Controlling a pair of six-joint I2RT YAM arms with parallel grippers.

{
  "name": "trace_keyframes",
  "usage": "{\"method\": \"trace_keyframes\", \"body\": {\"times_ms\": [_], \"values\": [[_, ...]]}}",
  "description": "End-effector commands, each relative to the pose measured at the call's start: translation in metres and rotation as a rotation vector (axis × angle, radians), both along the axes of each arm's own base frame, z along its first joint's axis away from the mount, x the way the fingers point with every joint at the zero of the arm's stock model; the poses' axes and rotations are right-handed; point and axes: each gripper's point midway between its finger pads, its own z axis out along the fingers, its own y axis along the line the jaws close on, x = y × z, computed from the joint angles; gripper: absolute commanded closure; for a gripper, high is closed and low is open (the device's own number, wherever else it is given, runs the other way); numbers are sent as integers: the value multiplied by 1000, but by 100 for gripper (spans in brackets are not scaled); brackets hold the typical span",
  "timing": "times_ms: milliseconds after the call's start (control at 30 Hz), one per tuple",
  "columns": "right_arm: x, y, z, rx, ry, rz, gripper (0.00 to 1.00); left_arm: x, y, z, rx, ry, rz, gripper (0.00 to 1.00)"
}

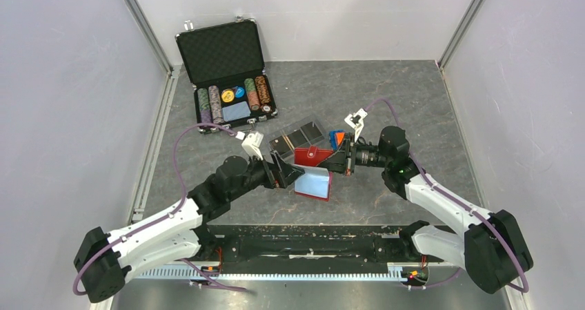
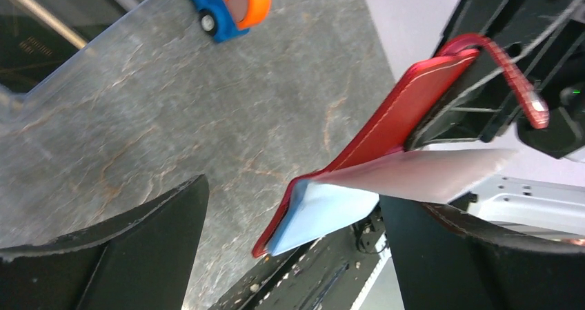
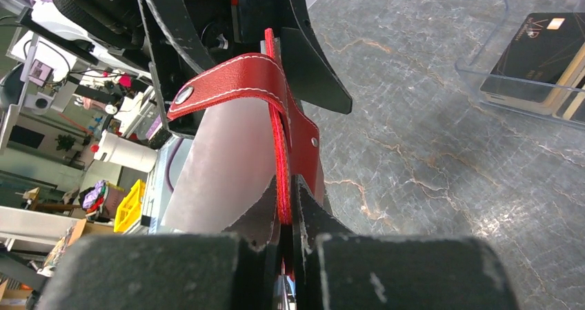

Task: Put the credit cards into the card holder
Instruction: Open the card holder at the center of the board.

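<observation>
Red with white stitching, the small snap-tab wallet (image 1: 314, 157) hangs in the air above the grey marbled table (image 1: 414, 103), folded open between the two arms. The right gripper (image 3: 286, 206) is pinched tight on the wallet's upper edge, its black fingers pressed flat on either side of the red material, and the wallet's strap (image 3: 227, 89) with its metal snap curls over just past those fingers. The wallet's lower half drops away from the grip and shows a pale blue inner face (image 1: 314, 183).

The left gripper (image 1: 293, 174) sits at the wallet's left side with its jaws spread wide. The hanging lower half lies between its two fingers; whether either finger touches it cannot be told.

Directly behind the wallet, on the table, stands the clear acrylic box with its side-by-side compartments. A dark credit card (image 3: 534, 51) with gold markings lies flat in one of them. A small blue and orange toy car (image 1: 336, 139) rests just behind the wallet's right end, beside the clear box. Well behind the wallet and to its left, a black briefcase (image 1: 227, 68) lies open with rows of striped chips.
</observation>
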Motion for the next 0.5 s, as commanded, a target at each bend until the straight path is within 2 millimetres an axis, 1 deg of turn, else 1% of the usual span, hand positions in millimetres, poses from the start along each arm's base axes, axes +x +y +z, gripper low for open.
{"method": "trace_keyframes", "body": {"times_ms": [0, 100, 133, 300, 367, 467], "values": [[-5, 1, 16, 54, -43, 41, 100, -2, -9, 42, -137, -150, -53, 1], [-11, 2, 26, 95, -53, 70, 100, -9, -10, 54, -205, -202, -92, 1], [-13, 2, 30, 112, -54, 78, 100, -12, -11, 56, -217, -215, -111, 2], [-27, 1, 49, 205, -50, 131, 100, -26, -21, 59, -225, -240, -223, 12], [-33, -1, 54, 238, -41, 153, 100, -29, -25, 62, -236, -251, -255, 16], [-39, -2, 59, 273, -32, 177, 100, -33, -32, 69, -251, -266, -301, 24]]}}
